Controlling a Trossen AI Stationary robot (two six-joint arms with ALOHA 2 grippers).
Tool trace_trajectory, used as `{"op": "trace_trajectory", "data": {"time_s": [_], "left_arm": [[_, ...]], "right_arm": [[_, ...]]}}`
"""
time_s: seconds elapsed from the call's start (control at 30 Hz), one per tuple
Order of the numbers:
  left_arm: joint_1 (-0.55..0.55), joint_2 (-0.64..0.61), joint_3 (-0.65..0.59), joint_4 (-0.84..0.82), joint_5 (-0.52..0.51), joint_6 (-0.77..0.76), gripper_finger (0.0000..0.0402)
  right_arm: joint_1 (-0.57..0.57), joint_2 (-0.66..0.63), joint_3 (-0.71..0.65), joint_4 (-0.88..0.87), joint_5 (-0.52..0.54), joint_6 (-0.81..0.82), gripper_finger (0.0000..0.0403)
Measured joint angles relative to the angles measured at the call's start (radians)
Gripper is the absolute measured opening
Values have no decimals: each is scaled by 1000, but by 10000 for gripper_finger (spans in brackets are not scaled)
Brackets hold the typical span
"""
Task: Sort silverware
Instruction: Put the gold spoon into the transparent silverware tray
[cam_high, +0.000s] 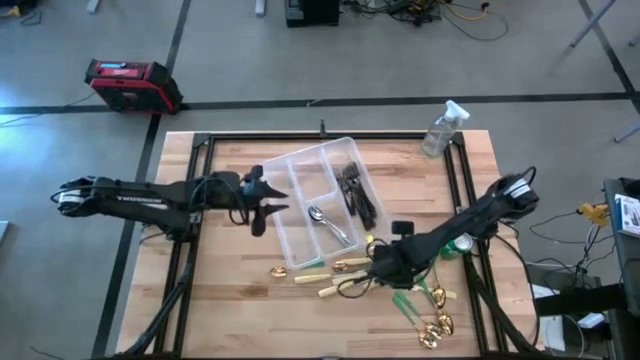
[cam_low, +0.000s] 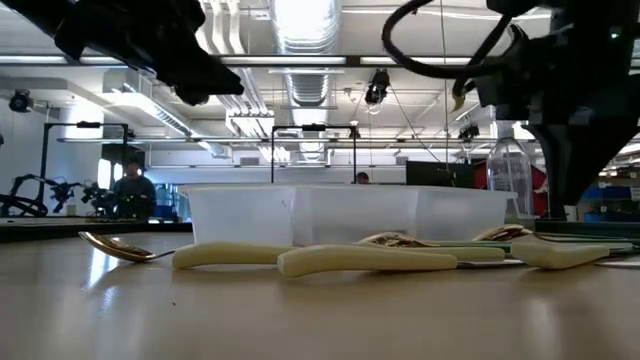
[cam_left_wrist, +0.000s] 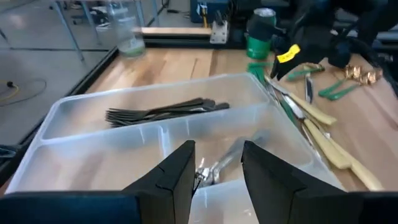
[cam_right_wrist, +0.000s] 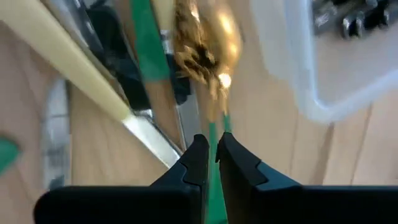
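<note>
Right gripper pinching gold spoon beside tray edge.

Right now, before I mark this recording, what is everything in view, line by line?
clear plastic divided tray: one, table centre.
dark metal forks: a bundle, black, tray's right compartment.
shiny silver spoons: a few, middle compartment.
cream-handled knives: several, on the wood in front of the tray.
gold spoons: several, near-right table edge; one more by the knives.
green-handled pieces: a few, right of the knives.
clear spray bottle: one, far-right corner.
green can: one, right side.
red toolbox: one, floor.
left gripper: fingers apart, over the tray's left edge.
right gripper: fingers pinching a thin green handle.
</note>
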Motion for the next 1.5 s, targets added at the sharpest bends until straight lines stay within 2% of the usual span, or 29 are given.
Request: {"op": "trace_trajectory", "data": {"time_s": [0.23,0.4,0.67,0.93,1.13,1.2,1.3,1.5], "left_arm": [[-2,-4,-29,89,-13,-1,119],[-1,5,-45,131,-13,58,119],[0,16,-48,139,-12,116,119],[1,60,-48,221,-10,129,119],[2,113,-48,270,-11,129,119],[8,121,-48,280,-12,132,119],[24,115,-48,277,-17,87,119],[26,109,-48,280,-87,54,119]], "right_arm": [[-4,-148,-167,217,-16,22,33],[-3,-164,-217,258,-26,136,62],[9,-162,-193,289,-41,238,90],[30,-162,-164,240,-66,302,95],[20,-156,-212,308,41,265,86],[-4,-156,-242,429,28,218,85],[-37,-150,-280,515,-23,125,89],[-51,-134,-295,426,26,16,107]]}}
